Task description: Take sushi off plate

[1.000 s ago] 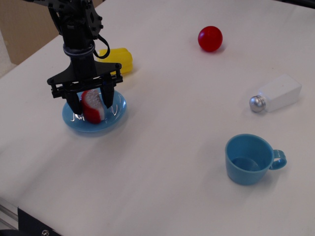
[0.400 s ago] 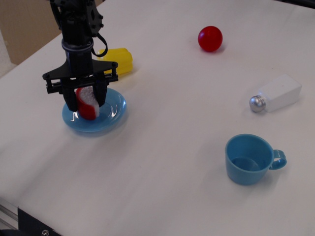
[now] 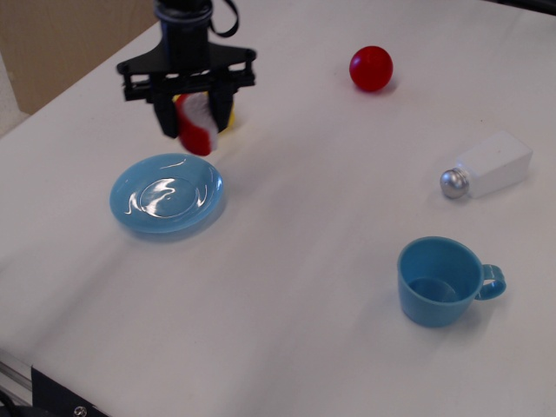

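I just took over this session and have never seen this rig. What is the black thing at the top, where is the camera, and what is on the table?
There is one view, from a camera looking down at the white table from the front. The black thing is the robot arm's gripper, two fingers shut on the sushi, a red and white toy, held above the table. The light-blue plate below it holds nothing. A yellow pepper is mostly hidden behind the gripper. Also on the table: a red ball, a white shaker lying on its side, and a blue cup.

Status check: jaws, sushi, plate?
Gripper shut on sushi, held in the air. Plate empty. Yellow pepper close behind the sushi.
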Controlling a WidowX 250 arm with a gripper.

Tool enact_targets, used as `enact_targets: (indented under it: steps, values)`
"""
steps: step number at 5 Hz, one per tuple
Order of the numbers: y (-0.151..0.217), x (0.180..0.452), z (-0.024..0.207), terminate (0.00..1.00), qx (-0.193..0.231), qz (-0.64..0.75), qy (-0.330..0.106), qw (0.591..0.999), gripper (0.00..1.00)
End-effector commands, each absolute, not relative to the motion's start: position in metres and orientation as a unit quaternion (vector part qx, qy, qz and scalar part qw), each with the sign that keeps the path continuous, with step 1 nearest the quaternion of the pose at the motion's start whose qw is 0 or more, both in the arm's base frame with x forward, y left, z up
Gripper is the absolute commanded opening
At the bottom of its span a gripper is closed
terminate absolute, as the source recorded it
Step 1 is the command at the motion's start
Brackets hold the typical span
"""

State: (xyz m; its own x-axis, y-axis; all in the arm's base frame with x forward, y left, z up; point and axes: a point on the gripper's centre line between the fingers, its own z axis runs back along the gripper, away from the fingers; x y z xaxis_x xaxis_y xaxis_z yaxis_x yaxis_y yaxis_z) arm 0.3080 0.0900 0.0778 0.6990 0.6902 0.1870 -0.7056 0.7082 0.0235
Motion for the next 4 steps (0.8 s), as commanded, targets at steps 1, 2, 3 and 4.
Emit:
enact_targets:
  steps: [1,2,3,4]
  values:
    - [0.066,0.357,0.074,0.0,0.025,0.323,-0.111,0.939,0.0]
    - [0.063,0.379,0.06,0.0,0.021,0.315,-0.111,0.943,0.0]
    - [0.059,0.392,0.055,0.0,0.02,0.311,-0.119,0.943,0.0]
    - [0.057,0.402,0.049,0.0,0.016,0.315,-0.126,0.94,0.0]
